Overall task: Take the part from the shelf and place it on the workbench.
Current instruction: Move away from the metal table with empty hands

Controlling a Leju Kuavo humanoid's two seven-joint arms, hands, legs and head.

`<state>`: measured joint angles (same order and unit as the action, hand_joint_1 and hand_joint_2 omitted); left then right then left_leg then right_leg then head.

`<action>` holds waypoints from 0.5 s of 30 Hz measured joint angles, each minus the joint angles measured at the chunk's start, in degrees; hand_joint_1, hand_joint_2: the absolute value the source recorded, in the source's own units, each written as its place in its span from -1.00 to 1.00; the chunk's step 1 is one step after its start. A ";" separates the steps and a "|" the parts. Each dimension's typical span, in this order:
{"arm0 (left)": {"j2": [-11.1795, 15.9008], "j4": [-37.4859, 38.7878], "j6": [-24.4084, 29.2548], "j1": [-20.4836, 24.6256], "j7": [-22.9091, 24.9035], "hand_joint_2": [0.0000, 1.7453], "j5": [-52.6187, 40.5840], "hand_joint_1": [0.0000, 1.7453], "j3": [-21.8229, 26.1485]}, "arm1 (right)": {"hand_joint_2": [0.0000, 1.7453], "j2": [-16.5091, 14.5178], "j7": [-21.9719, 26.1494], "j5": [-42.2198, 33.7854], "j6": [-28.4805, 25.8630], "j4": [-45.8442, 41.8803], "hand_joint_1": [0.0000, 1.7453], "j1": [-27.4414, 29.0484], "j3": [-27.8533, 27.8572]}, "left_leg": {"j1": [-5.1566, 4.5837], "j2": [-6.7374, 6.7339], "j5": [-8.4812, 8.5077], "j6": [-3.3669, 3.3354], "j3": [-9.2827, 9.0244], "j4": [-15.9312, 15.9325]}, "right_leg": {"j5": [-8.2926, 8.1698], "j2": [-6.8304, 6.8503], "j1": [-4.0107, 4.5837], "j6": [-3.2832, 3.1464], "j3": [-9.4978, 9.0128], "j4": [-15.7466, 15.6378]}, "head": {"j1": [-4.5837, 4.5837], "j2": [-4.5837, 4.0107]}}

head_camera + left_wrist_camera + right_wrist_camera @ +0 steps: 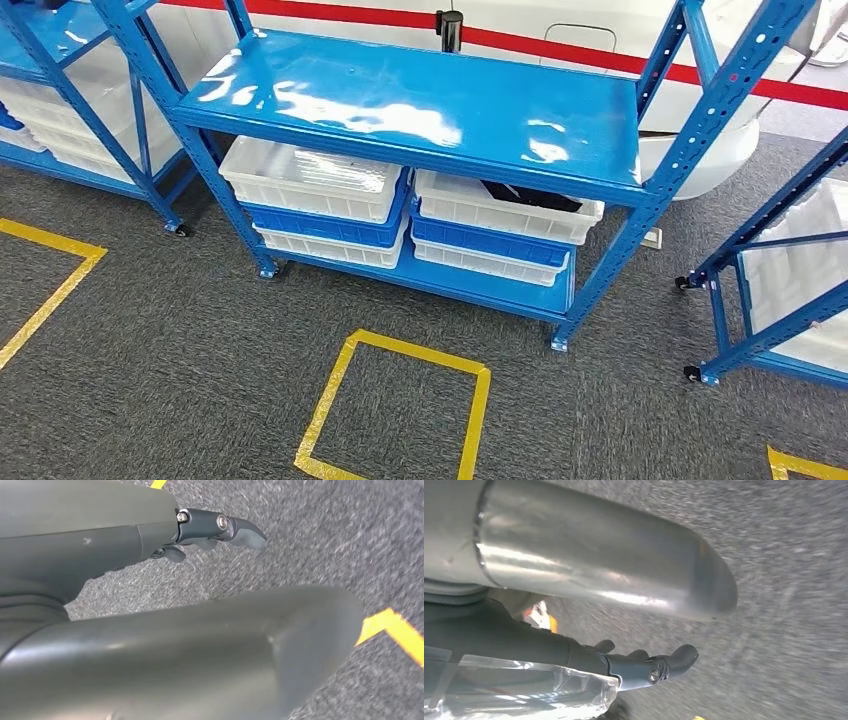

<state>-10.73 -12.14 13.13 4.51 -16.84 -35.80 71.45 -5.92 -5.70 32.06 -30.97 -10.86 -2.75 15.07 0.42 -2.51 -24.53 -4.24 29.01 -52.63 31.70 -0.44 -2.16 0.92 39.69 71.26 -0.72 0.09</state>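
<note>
The blue shelf (pixel 420 110) stands ahead of me with stacked white and blue bins on its lower level. A dark part (pixel 530 195) lies in the top white bin (pixel 505 210) on the right. My right hand (pixel 644 667) hangs over the grey carpet with its dark fingers stretched out, and clear plastic film is wrapped over the back of it, with nothing held. The carpet beyond it is blurred. My left hand (pixel 210 530) also hangs over the carpet, fingers straight and nothing in it.
A yellow taped square (pixel 395 410) marks the carpet between me and the shelf. More blue racks stand at the left (pixel 70 110) and right (pixel 780 260). A second bin stack (pixel 315 195) fills the shelf's lower left. A white car body (pixel 600 50) lies behind a red barrier belt.
</note>
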 joint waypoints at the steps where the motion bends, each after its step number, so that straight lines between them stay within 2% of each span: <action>1: -0.04 0.01 0.01 0.01 0.01 -1.00 0.04 -1.00 0.00 | -1.00 0.05 -0.09 0.09 0.04 0.00 -1.00 0.08 0.01 | 0.07 -0.64 -0.05 0.24 0.19 -0.27 | -0.91 0.37 -0.20 0.65 -1.38 -2.07 | 0.02 0.00; 2: -0.09 0.02 0.01 0.03 0.01 -1.00 0.09 -1.00 0.00 | -1.00 0.11 -0.19 0.19 0.11 0.00 -1.00 0.08 0.01 | 0.10 -1.28 -0.28 0.70 0.47 -0.98 | -2.14 1.43 -0.39 1.30 -3.93 -6.25 | 0.03 0.00; 4: -0.07 0.01 0.06 0.05 -0.01 -1.00 0.20 -1.00 0.01 | -1.00 0.07 -0.34 0.40 0.33 -0.01 -1.00 -0.17 0.01 | -0.09 -2.54 -1.25 1.92 1.37 -2.87 | -3.87 3.24 -0.34 1.71 -8.10 -13.12 | -0.08 0.00; 5: -0.02 -0.01 0.09 0.11 -0.03 -1.00 0.22 -1.00 0.01 | -1.00 0.03 -0.35 0.46 0.40 -0.01 -1.00 -0.23 0.01 | -0.19 -3.05 -1.69 2.46 1.67 -3.70 | -4.11 3.66 -0.23 1.45 -8.94 -14.66 | -0.24 0.00; 7: 0.05 -0.02 0.16 0.29 -0.06 -1.00 0.22 -1.00 0.02 | -1.00 0.02 -0.36 0.47 0.44 -0.01 -1.00 -0.11 0.03 | 0.00 -3.83 -2.03 2.93 1.70 -4.27 | -4.12 2.60 -0.13 0.60 -8.35 -14.31 | -0.58 0.00; 8: 0.07 -0.02 0.21 0.39 -0.07 -1.00 0.21 -1.00 0.02 | -1.00 0.01 -0.35 0.44 0.44 -0.01 -1.00 0.02 0.04 | 0.29 -3.60 -2.29 3.17 1.69 -4.56 | -4.24 2.11 -0.24 0.27 -8.29 -14.27 | -0.57 0.00; 10: 0.11 -0.02 0.37 0.40 -0.09 -1.00 0.19 -1.00 0.02 | -1.00 -0.06 -0.35 0.35 0.44 -0.01 -1.00 0.04 0.07 | 0.79 -1.39 -4.80 3.71 2.60 -7.26 | -4.68 1.11 -0.48 -0.47 -8.30 -14.27 | -0.60 0.00; 12: 0.13 -0.02 0.55 0.31 -0.10 -1.00 0.18 -1.00 0.02 | -1.00 -0.19 -0.35 0.32 0.44 -0.01 -1.00 0.04 0.10 | 0.95 1.30 -9.27 4.13 5.22 -13.99 | -5.13 0.08 -0.27 -1.10 -8.03 -14.25 | -0.63 0.00; 13: 0.13 -0.02 0.59 0.26 -0.10 -1.00 0.17 -1.00 0.02 | -1.00 -0.26 -0.35 0.34 0.44 -0.01 -1.00 0.06 0.12 | 0.95 1.84 -10.96 4.17 6.66 -17.58 | -5.29 -0.54 -0.08 -1.27 -7.83 -14.23 | -0.62 0.00; 14: 0.13 -0.02 0.61 0.23 -0.10 -1.00 0.17 -1.00 0.02 | -1.00 -0.31 -0.35 0.35 0.44 -0.01 -1.00 0.11 0.15 | 0.94 2.07 -11.66 4.09 7.60 -19.95 | -5.41 -1.21 0.12 -1.37 -7.68 -14.22 | -0.61 0.00; 15: 0.13 -0.02 0.62 0.22 -0.10 -1.00 0.17 -1.00 0.02 | -1.00 -0.32 -0.36 0.37 0.44 -0.01 -1.00 0.16 0.22 | 0.92 2.20 -11.17 3.83 7.62 -20.26 | -5.53 -1.96 0.32 -1.39 -7.60 -14.21 | -0.61 0.00</action>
<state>-10.60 -12.15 13.75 4.73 -16.94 -35.63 71.47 -6.25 -6.06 32.43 -30.53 -10.86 -2.59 15.29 1.35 -0.31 -35.70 -0.41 36.63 -72.89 26.17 -2.40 -1.85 -0.47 32.09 57.05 -1.33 0.09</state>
